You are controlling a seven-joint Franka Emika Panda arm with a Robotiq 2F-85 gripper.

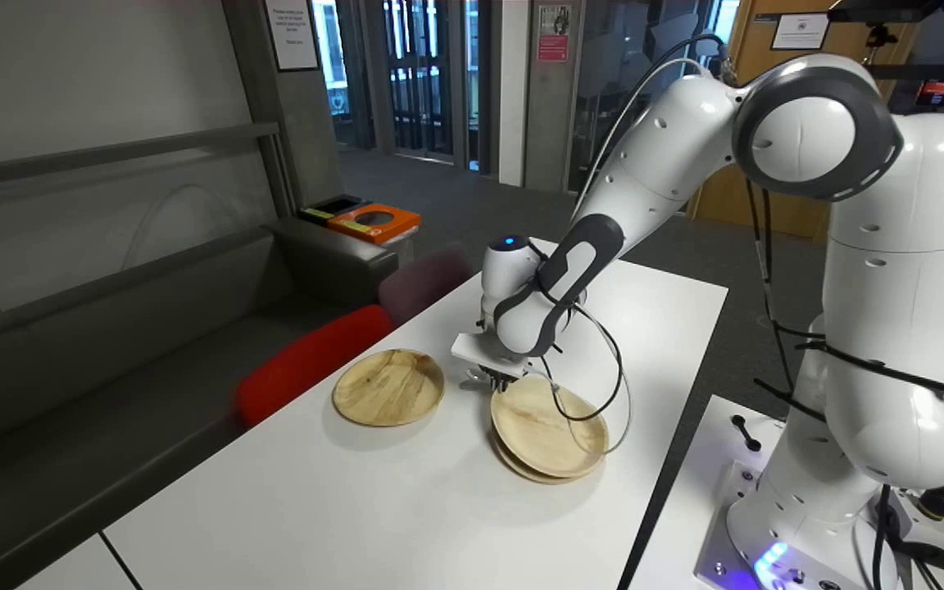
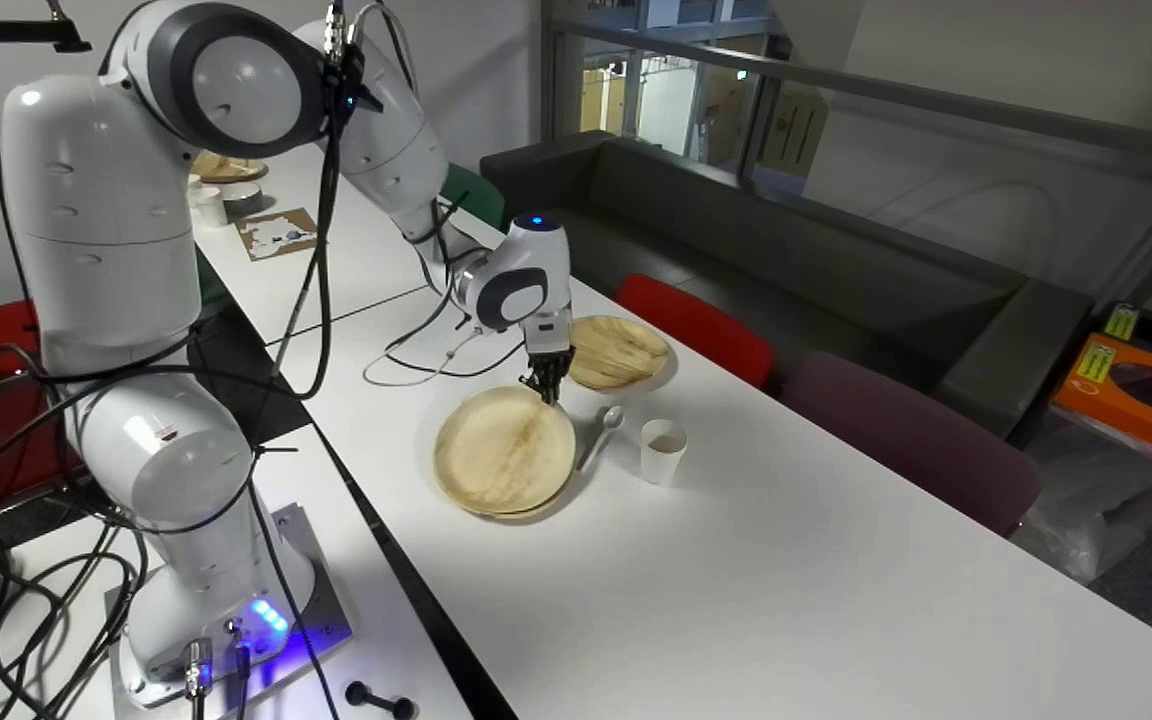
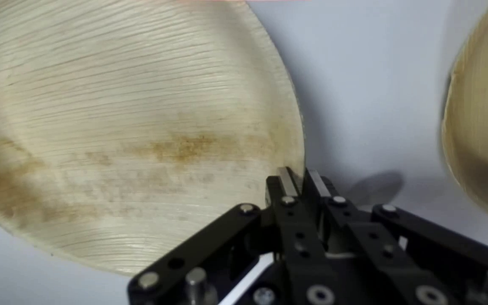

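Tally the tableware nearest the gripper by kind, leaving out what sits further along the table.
Round wooden plates: 3 visible, two of them one above the other; any more underneath would be hidden
Spoon: 1
White cup: 1
Total: 5

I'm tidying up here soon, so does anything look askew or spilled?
The upper round pale wooden plate looks askew: gripped at its rim by the black two-fingered claw, it's off-centre, exposing a crescent of the round wooden plate beneath. No spill shows.
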